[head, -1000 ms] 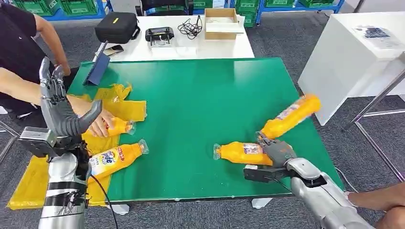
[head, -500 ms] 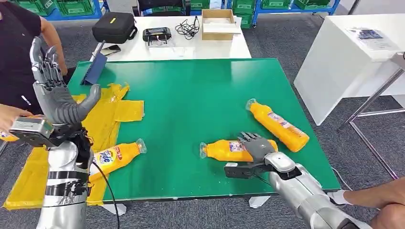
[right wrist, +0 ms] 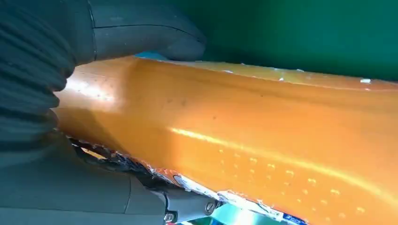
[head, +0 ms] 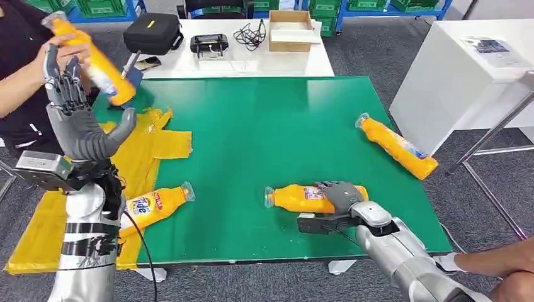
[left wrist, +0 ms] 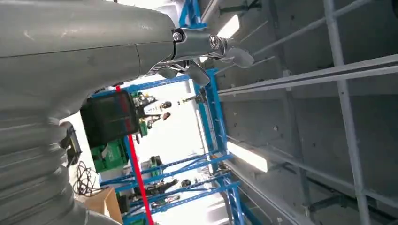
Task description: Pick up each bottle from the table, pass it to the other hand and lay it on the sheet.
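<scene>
Near the front edge of the green table (head: 271, 126), we see an orange bottle (head: 301, 198) lying on its side, cap toward the robot's left, with the right hand (head: 341, 196) wrapped over its base end. From the right wrist camera the orange bottle (right wrist: 263, 140) sits hard against the palm, the thumb (right wrist: 145, 35) curled over one side, so we read this hand as gripping it. A second bottle (head: 397, 146) lies well apart, tilted at the table's right edge. A third, labelled bottle (head: 153, 207) rests partly on the yellow sheet (head: 154, 139), which drapes over the table's left side. We see the left hand (head: 79, 123) raised upright above that sheet, fingers spread and holding nothing. Just behind it a person's hand (head: 53, 53) holds a fourth bottle (head: 91, 60) in the air. Beyond the green surface, a white table (head: 252, 60) carries a black case (head: 153, 33), a cardboard box (head: 289, 28) and cables (head: 250, 34).
</scene>
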